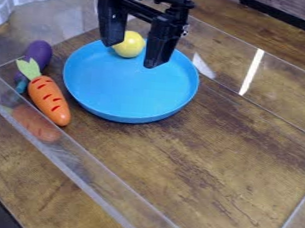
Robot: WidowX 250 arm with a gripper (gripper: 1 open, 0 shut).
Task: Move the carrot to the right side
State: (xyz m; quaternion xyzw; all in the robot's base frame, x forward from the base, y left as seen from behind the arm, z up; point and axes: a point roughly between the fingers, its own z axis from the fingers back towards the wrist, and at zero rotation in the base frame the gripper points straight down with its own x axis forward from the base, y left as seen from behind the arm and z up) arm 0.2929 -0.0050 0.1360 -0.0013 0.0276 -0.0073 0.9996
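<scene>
The carrot (47, 95) lies on the wooden table at the left, small and orange with dark grooves, its green top (28, 70) pointing up-left. It rests just left of the blue plate (130, 99). My gripper (131, 52) hangs over the plate's far part, pointing down, open with the yellow round fruit between its black fingers (158, 48). It stands well to the right of the carrot and does not touch it.
A yellow round fruit (126, 45) sits on the plate's far side, between the fingers in this view. A purple eggplant-like toy (37, 52) lies above the carrot's top. A clear plastic wall (56, 168) borders the table at the left and front. Bare wood extends to the right.
</scene>
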